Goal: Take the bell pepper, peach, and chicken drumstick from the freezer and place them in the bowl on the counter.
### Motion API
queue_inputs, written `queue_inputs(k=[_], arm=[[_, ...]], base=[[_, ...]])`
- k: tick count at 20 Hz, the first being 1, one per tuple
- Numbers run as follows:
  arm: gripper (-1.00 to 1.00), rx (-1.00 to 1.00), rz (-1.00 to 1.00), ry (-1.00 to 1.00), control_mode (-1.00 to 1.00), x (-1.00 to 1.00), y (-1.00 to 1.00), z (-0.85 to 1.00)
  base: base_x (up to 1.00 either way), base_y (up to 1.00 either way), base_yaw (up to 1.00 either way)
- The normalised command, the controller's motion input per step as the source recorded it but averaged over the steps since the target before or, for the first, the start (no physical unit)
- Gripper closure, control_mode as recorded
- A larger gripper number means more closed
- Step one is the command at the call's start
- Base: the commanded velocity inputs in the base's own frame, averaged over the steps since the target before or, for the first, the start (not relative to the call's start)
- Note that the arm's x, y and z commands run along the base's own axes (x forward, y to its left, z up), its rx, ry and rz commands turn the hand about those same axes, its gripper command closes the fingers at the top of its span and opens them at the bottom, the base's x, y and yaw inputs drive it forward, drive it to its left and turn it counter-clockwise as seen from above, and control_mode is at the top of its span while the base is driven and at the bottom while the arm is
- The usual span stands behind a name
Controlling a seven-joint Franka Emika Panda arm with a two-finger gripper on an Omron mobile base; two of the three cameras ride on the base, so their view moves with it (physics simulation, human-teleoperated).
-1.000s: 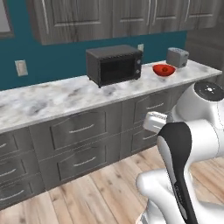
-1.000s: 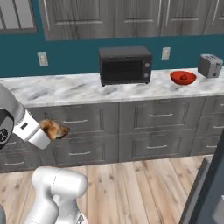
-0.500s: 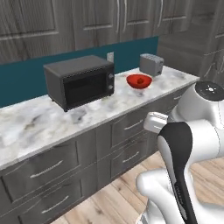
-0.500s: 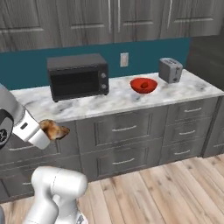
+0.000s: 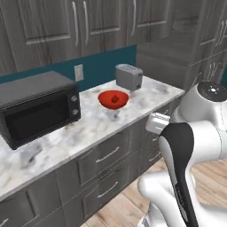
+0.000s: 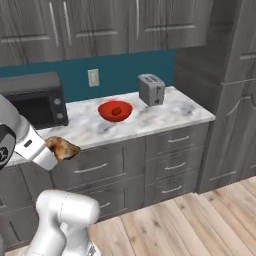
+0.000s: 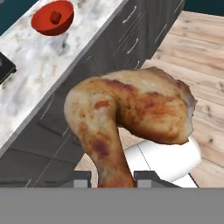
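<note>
Tool [image 7: 111, 177] grips chicken drumstick [image 7: 131, 113] (well short of bowl [image 7: 52, 17] on counter [image 7: 39, 65]).

A rendered home kitchen: a marbled stone counter [image 5: 84, 133] runs across mid-frame over grey drawers [image 6: 170, 142] with silver handles. A black microwave [image 5: 37, 106] sits at left, a toaster [image 6: 151, 89] near a wall outlet [image 6: 93, 77], wood-grain cupboards [image 6: 100, 25] along the top.

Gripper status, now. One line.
Gripper: shut on the chicken drumstick, held off the counter, short of the bowl.
</note>
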Motion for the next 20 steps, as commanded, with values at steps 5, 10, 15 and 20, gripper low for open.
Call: queue_inputs(k=[5,10,15,20], arm=[[1.0,0.0,0.0,0.0,1.0,0.0,0.0,0.0],[1.0,0.0,0.0,0.0,1.0,0.0,0.0,0.0],[1.0,0.0,0.0,0.0,1.0,0.0,0.0,0.0],[1.0,0.0,0.16,0.11,-1.0,0.6,0.0,-0.28]], base=[[1.0,-0.58,-0.01],[1.0,-0.07,0.16],[1.0,0.0,0.36],[0.4,0.02,0.14]])
